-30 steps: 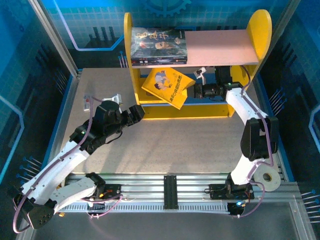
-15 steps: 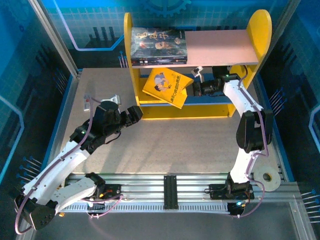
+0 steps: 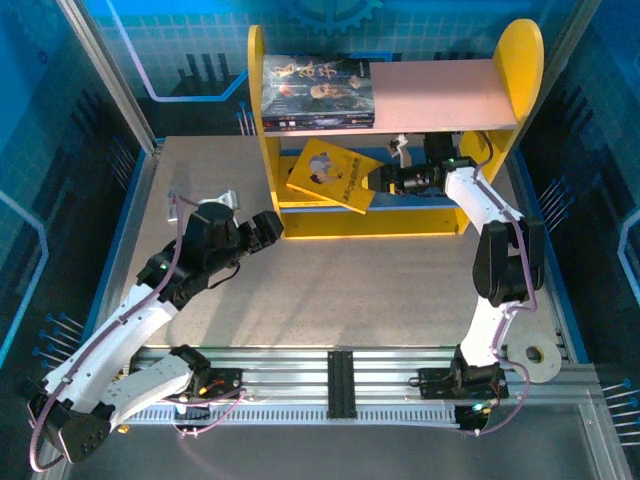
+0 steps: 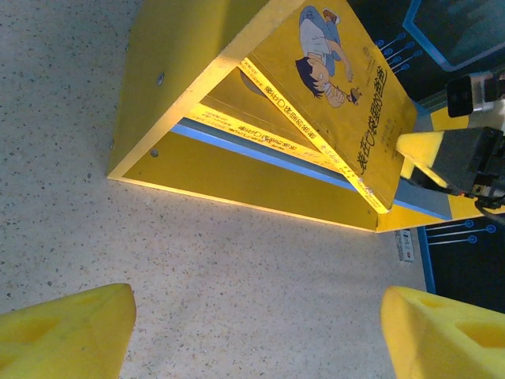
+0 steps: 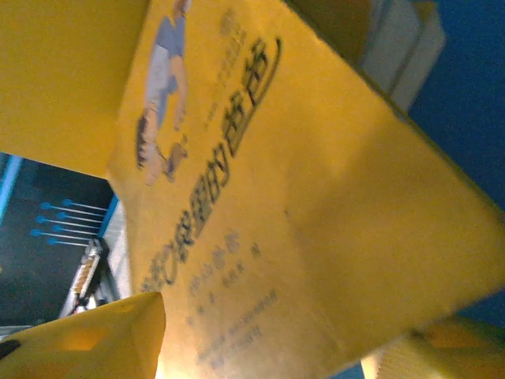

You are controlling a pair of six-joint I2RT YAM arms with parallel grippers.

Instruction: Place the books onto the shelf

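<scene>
Now your right tool (image 3: 384, 181) has spread its jaws off the yellow book (image 3: 335, 175), which leans on the lower board of the shelf (image 3: 420, 222), so that one looks placed. Your left tool (image 3: 268, 226) hangs wide, empty.

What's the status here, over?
Left gripper open, short of the shelf. Right gripper open at the yellow book, tilted on lower tier. Dark books up top.

Yellow book (image 3: 333, 172), pink-and-blue shelf (image 3: 440, 95)
</scene>
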